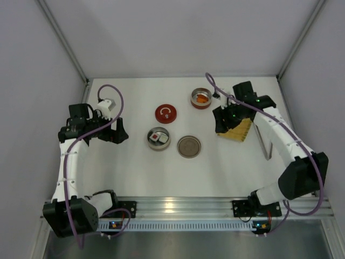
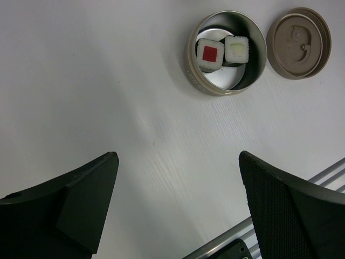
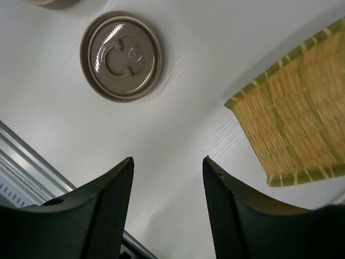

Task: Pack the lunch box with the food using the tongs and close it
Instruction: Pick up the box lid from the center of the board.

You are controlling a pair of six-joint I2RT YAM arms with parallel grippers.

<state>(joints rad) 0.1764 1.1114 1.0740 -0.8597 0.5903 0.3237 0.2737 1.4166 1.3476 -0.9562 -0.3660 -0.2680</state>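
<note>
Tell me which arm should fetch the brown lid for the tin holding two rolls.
Probably the right arm: its open, empty jaws hang nearer the brown lid. The tin sits between that lid and the left arm.

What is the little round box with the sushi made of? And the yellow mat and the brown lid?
The round box looks like metal: its silvery inside wall is smooth and shines with reflections. The yellow mat looks like thin bamboo strips woven together, matte, with a greenish edge. The brown lid is glossy with bright glints. It may be painted metal or plastic; the look alone cannot say which.
</note>
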